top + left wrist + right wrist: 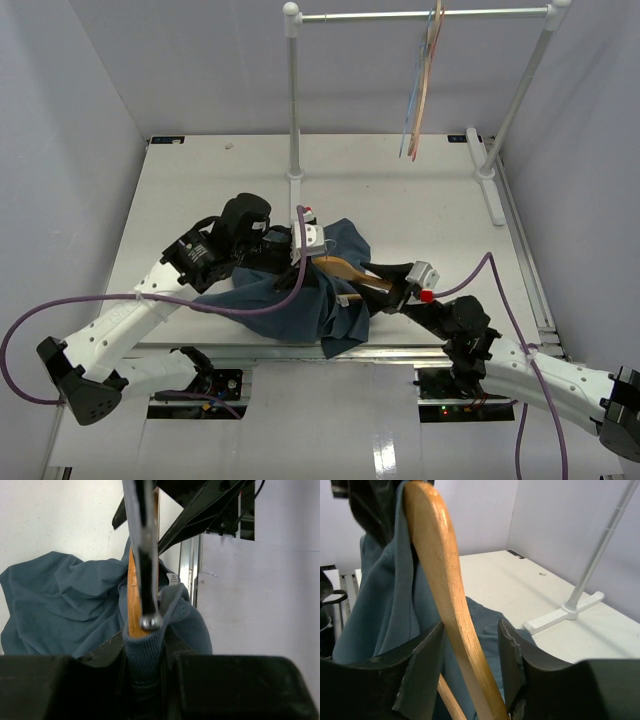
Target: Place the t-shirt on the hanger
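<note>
The dark teal t-shirt (345, 322) lies bunched at the table's near middle, partly draped over the wooden hanger (345, 268). My left gripper (300, 245) is shut on the shirt's ribbed collar (144, 650), with the hanger's wood (134, 595) coming up through the collar and the metal hook (142, 555) just in front. My right gripper (385, 283) is opening around the hanger's other end. In the right wrist view the hanger (440, 565) runs between the fingers (425, 665), with shirt cloth (385, 610) hanging off its upper part.
A white garment rack stands at the back, with its post (294, 120), rail (420, 15) and foot (485, 175). Thin coloured hangers (425, 80) hang from the rail. The rack foot also shows in the right wrist view (565, 612). Purple cables trail from both arms.
</note>
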